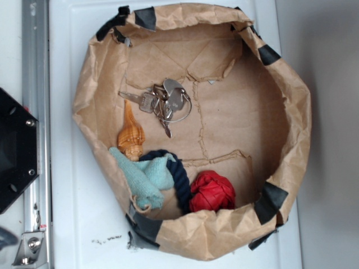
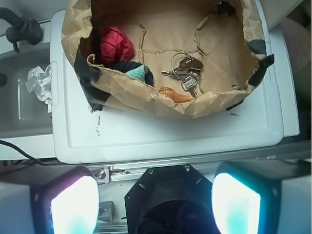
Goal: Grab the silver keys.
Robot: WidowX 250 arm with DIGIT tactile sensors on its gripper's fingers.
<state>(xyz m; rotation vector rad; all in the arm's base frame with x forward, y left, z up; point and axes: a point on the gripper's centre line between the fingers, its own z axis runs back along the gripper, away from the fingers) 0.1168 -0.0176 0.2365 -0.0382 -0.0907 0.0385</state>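
Observation:
The silver keys (image 1: 164,102) lie on the floor of a brown paper bag basket (image 1: 291,112), in its upper left part, just above an orange shell (image 1: 131,136). In the wrist view the keys (image 2: 186,71) lie at the basket's near right side, beside the shell (image 2: 174,93). My gripper (image 2: 155,204) shows only in the wrist view. Its two pads are wide apart and empty, high over the robot's black base, well short of the basket. The gripper does not show in the exterior view.
In the basket also lie a teal cloth (image 1: 143,176), a dark blue rope (image 1: 178,176) and a red ball (image 1: 212,191). The basket stands on a white tray (image 1: 73,224). The black robot base (image 1: 14,148) and a metal rail (image 1: 35,56) are at the left. Crumpled paper (image 2: 41,85) lies beside the tray.

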